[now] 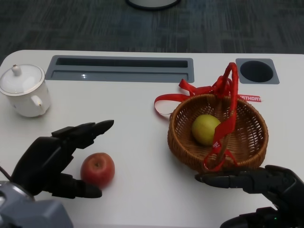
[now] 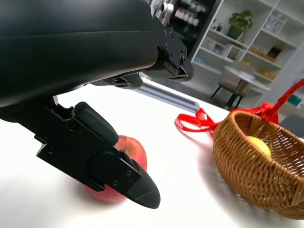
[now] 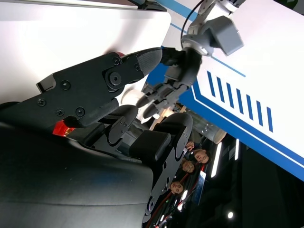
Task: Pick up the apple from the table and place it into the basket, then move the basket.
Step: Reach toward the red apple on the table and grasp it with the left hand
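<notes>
Now our left hand (image 1: pixel 57 159) brackets the red apple (image 1: pixel 98 169) on the white table (image 1: pixel 137 142), fingers spread, not yet gripping; closing unevenly could roll it away. Our right hand (image 1: pixel 256 183) lies open beside the basket (image 1: pixel 254 142). Beyond us, shelves (image 2: pixel 256 33) line an office.

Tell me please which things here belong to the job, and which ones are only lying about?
Belong to the job:
red apple, on the table
basket, with red ribbon
left hand, around the apple
right hand, beside the basket

Only lying about:
white teapot
yellow-green fruit, already in the basket
</notes>
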